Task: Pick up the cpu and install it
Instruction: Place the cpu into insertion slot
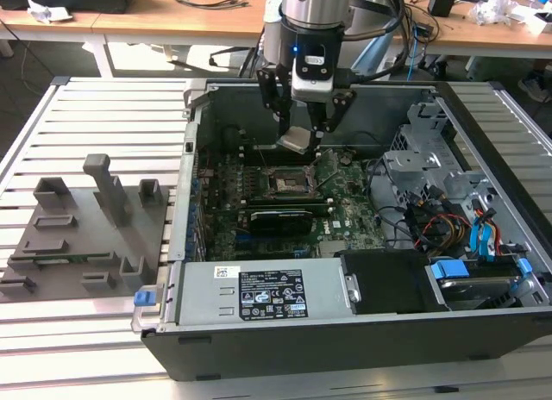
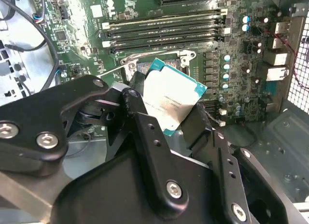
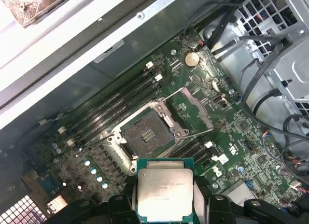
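**Gripper (image 2: 169, 108) has the cpu (image 2: 172, 96), install not done**

Black fingers (image 2: 140, 115) are clamped on two opposite edges of the cpu, with the jaws closed only to chip width. Pickup: done. The chip hangs in the air inside the open computer case (image 1: 259, 290), above the motherboard (image 3: 231, 137) and not touching it. The socket (image 3: 147, 134) is bare and its load plate (image 3: 195, 105) is swung open (nothing seated). The cpu is near the socket, but I can't tell whether it's squarely over it. Left: the seating itself. The grey tray (image 1: 78, 236) sits well apart, on the exterior view's left.
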Controlling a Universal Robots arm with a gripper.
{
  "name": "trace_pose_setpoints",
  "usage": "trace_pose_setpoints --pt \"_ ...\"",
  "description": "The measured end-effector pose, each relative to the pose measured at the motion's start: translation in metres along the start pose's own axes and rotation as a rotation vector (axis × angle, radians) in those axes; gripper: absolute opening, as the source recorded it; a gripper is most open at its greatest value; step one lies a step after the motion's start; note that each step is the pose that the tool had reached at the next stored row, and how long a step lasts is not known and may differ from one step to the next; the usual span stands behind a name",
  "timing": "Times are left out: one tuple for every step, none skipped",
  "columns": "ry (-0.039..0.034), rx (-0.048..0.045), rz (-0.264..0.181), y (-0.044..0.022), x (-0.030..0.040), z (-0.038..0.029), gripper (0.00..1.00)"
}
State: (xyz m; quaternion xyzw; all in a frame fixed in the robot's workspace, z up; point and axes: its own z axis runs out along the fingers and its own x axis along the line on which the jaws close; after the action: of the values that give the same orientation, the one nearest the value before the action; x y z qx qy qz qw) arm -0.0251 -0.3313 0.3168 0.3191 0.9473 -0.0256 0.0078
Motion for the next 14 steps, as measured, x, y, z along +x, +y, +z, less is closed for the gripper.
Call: trace_pose_setpoints --pt "0.0008 0.0006 0.018 0.0 0.0 0.0 0.55" --pt "0.0015 0.0011 0.034 0.0 0.0 0.0 0.55" --pt "0.0023 0.0016 0.052 0.0 0.0 0.0 0.55" --pt "0.0027 0.0019 0.061 0.0 0.0 0.0 0.55" --pt "0.003 0.0021 0.068 0.0 0.0 0.0 0.55" --pt "0.0035 0.0025 0.08 0.0 0.0 0.0 0.55" --pt "0.0042 0.003 0.096 0.0 0.0 0.0 0.55" --pt "0.0048 0.0034 0.111 0.0 0.0 0.0 0.55" --pt "0.0053 0.0037 0.12 0.0 0.0 0.0 0.55" --pt "0.0057 0.004 0.129 0.0 0.0 0.0 0.55" --pt "0.0062 0.0044 0.14 0.0 0.0 0.0 0.55" --pt "0.0065 0.0047 0.15 0.0 0.0 0.0 0.55" --pt "0.0069 0.0049 0.158 0.0 0.0 0.0 0.55" --pt "0.0074 0.0053 0.171 0.0 0.0 0.0 0.55"
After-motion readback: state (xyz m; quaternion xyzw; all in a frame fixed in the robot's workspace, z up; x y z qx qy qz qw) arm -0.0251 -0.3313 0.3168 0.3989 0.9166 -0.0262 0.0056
